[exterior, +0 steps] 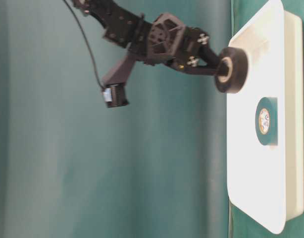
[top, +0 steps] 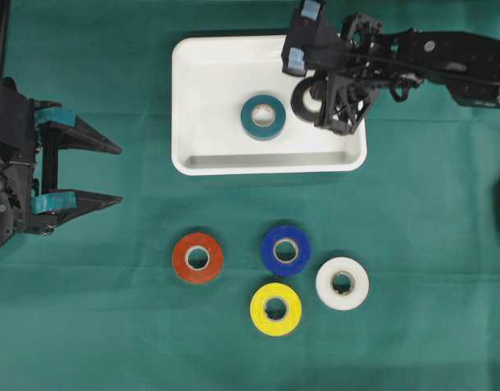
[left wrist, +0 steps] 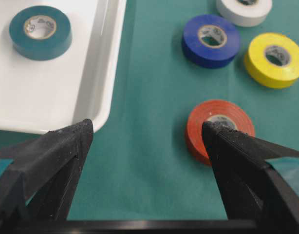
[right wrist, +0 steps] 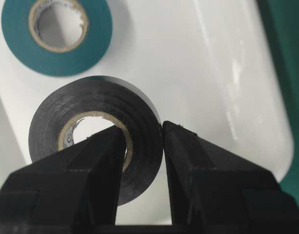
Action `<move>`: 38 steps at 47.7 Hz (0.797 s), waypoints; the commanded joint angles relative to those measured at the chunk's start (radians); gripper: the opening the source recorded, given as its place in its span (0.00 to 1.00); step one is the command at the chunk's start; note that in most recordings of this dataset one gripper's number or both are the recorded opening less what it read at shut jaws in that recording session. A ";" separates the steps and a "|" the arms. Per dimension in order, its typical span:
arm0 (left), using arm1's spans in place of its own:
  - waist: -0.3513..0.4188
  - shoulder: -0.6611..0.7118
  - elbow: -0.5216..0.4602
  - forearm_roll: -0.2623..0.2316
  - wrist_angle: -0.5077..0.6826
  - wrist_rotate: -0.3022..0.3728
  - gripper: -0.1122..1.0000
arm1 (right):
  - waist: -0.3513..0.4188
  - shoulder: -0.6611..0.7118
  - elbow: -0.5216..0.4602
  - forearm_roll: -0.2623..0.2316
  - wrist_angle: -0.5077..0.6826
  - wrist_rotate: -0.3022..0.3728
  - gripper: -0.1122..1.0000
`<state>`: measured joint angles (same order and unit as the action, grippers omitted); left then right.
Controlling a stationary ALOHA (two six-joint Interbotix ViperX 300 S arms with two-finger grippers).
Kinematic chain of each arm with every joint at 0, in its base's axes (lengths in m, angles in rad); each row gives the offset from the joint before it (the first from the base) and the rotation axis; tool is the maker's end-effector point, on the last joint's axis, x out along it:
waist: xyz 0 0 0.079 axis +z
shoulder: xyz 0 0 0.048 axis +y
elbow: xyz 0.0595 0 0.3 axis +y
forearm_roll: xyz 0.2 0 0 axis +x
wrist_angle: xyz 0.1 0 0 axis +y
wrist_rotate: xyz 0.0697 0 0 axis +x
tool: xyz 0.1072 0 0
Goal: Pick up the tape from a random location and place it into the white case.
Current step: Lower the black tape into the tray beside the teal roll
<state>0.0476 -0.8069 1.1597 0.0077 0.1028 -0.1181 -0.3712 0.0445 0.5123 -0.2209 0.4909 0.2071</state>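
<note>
A: Tape first: where is it, going by size from the big things down?

B: On the green worktop, the white case sits at the far middle. The right gripper hangs above its right part, fingers pinched tight on the wall of the black tape, one inside the core, one outside. The roll hangs clear above the case floor.

A: And the left gripper?

B: Spread wide, empty, well apart at the left edge.

A: How to finish well?

B: I'd lower until the roll nearly touches the floor, beside the teal tape rather than on it, then part the fingers and lift straight up, so the inner finger doesn't drag it.
</note>
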 commanded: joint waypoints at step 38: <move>-0.002 0.005 -0.014 -0.002 -0.009 0.000 0.99 | -0.003 0.032 0.008 -0.003 -0.026 -0.002 0.47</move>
<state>0.0476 -0.8053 1.1597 0.0077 0.1028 -0.1181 -0.3712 0.0905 0.5308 -0.2209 0.4633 0.2025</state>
